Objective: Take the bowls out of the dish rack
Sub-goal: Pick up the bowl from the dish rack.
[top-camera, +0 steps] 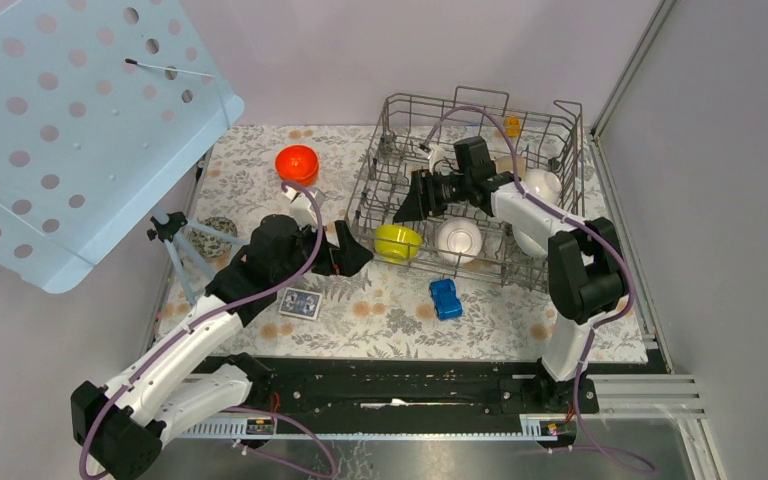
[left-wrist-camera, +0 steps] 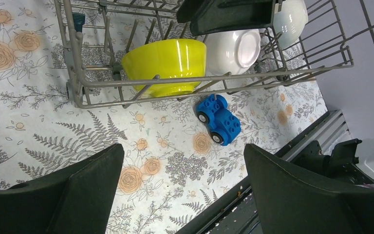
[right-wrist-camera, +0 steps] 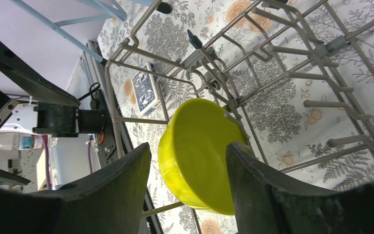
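So, worktop (top-camera: pixel 380 315): floral cloth from edge to edge, everything sits on it.
Blue panel (top-camera: pixel 60 130): big perforated sheet tilted over the far left, well apart from the rack.
Tripod (top-camera: pixel 175 235): small and pale, standing left of the left arm.
Card box (top-camera: pixel 300 303): flat on the cloth, just beside the left forearm.
Toy car (top-camera: pixel 446 298): blue, outside the wires, just in front of the rack's near rail.
In the way: near rail and upright tines cross in front of the low bowls.
Dish rack (top-camera: pixel 440 98): grey wire basket on the far right half of the worktop.
White bowls (top-camera: pixel 542 185): glossy, stacked against the rack's right side under the right arm.
White bowl (top-camera: pixel 458 240): tipped on its side at the near rail, base facing out.
Orange-red bowl (top-camera: pixel 297 163): out on the cloth, left of the rack.
Yellow-green bowl (top-camera: pixel 398 241): shiny, tilted among the tines in the near-left corner, just beside that white bowl.
Right arm: elbow folded, wrist reaching leftward into the rack.
Right fingers (top-camera: pixel 407 205): apart, straddling the yellow-green bowl's rim, no firm pinch visible.
Left arm: stretched diagonally toward the rack's near-left corner.
Left fingers (top-camera: pixel 353 252): spread wide, empty, over bare cloth.
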You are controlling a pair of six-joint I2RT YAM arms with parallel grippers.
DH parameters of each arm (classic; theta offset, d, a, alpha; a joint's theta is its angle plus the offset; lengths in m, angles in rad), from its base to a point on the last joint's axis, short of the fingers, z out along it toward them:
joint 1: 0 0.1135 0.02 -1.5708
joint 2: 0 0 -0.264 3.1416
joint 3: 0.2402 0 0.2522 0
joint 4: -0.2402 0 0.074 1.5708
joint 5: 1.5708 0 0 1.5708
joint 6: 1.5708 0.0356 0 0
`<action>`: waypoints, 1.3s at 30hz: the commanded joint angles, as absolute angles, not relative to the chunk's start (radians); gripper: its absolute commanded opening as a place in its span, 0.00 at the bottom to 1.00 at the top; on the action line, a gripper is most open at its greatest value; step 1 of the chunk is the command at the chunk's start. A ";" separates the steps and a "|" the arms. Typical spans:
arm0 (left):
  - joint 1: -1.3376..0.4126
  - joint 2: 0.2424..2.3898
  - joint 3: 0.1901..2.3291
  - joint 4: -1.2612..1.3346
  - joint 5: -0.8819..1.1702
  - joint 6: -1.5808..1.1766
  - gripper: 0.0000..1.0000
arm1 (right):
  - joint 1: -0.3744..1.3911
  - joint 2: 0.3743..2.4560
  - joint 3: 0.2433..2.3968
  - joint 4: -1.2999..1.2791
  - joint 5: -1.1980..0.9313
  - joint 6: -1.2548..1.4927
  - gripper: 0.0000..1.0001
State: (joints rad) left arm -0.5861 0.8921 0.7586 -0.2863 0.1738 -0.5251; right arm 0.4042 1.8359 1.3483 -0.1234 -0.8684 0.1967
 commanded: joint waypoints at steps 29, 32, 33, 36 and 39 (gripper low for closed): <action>-0.589 0.906 0.747 -0.225 0.218 -0.545 0.97 | 0.442 1.900 1.301 -0.101 -1.072 0.248 0.27; -0.589 0.906 0.747 -0.226 0.216 -0.545 0.97 | 0.442 1.901 1.294 -0.067 -1.113 0.273 0.17; -0.589 0.907 0.747 -0.227 0.216 -0.544 0.97 | 0.441 1.901 1.293 -0.059 -1.117 0.279 0.14; -0.589 0.908 0.747 -0.227 0.214 -0.544 0.97 | 0.442 1.899 1.296 -0.044 -1.125 0.296 0.02; -0.589 0.911 0.749 -0.227 0.216 -0.545 0.97 | 0.441 1.890 1.295 -0.013 -1.126 0.332 0.00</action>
State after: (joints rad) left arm -0.5861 0.9054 0.7441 -0.2760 0.2058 -0.5438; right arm 0.4362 1.8992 1.3022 -0.0387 -1.0599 0.2646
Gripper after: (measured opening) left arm 0.976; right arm 0.226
